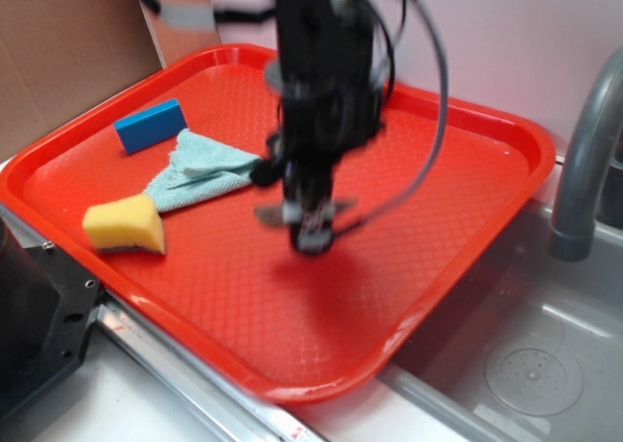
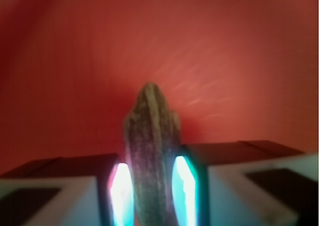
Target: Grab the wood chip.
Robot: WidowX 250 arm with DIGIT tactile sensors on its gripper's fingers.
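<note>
Wrist view: claw (image 2: 152, 191) grasping wood chip (image 2: 152, 151); chip's lower end cut off; blurred.

My arm (image 1: 321, 82) is smeared by motion blur; the wood chip (image 2: 152, 161) runs off the wrist view's bottom edge (lower end unseen), and it is perhaps that blurred sliver between my fingertips.

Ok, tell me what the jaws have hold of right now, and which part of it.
The wood chip, a brown-grey sliver, sits clamped between the gripper jaws. They pinch its flat sides along the lower body; its pointed end sticks out beyond them over the red tray.
</note>
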